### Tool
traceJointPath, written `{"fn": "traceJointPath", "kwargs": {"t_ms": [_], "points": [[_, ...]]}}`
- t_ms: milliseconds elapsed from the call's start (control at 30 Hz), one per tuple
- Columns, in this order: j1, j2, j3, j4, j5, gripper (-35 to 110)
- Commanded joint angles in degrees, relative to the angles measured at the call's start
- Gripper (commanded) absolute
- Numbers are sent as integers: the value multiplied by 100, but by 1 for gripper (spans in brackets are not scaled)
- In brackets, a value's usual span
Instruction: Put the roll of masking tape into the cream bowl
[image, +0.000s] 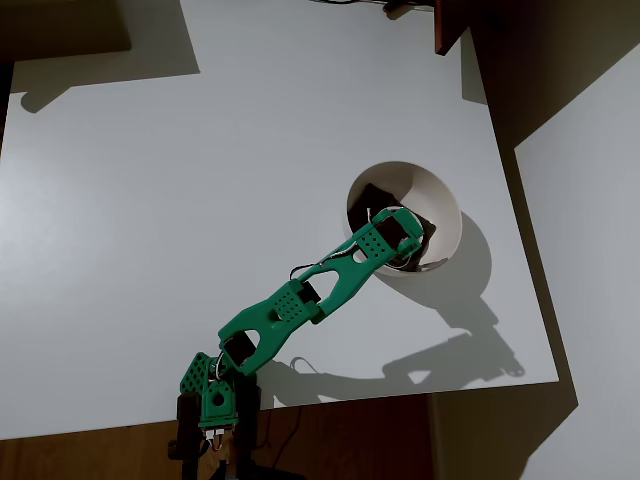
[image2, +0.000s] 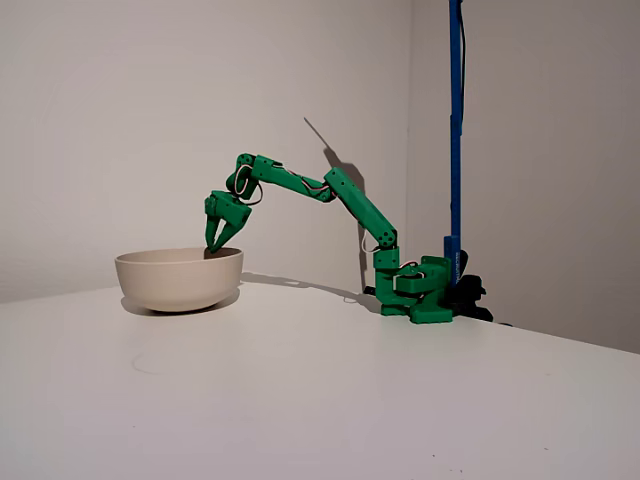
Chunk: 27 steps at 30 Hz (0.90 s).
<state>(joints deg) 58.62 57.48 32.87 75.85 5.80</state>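
The cream bowl (image: 440, 205) stands near the right edge of the white table in the overhead view. In the fixed view the cream bowl (image2: 180, 278) sits at the left. My green gripper (image2: 213, 246) points down into the bowl just inside its right rim, with the fingertips at rim height. From above, the gripper (image: 408, 250) hangs over the bowl's near side, and the wrist covers the fingers. The roll of masking tape is hidden. The fingers are shut.
The arm's base (image2: 420, 295) is clamped at the table's near edge (image: 215, 400). A blue pole (image2: 455, 120) rises behind the base. The white tabletop (image: 200, 200) spreads wide to the left of the bowl. The table's right edge runs close to the bowl.
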Motion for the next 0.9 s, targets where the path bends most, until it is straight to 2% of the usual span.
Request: {"fn": "traceJointPath", "kwargs": {"t_ms": [0,267,667,867], "points": [[-53,1274,-246,-35,308,-8],[-1160,2681,-246,958,325,-8],[-3990,4878,-193,2979,220,-8],[-5142,6108,1107,3041,88,-8]]}}
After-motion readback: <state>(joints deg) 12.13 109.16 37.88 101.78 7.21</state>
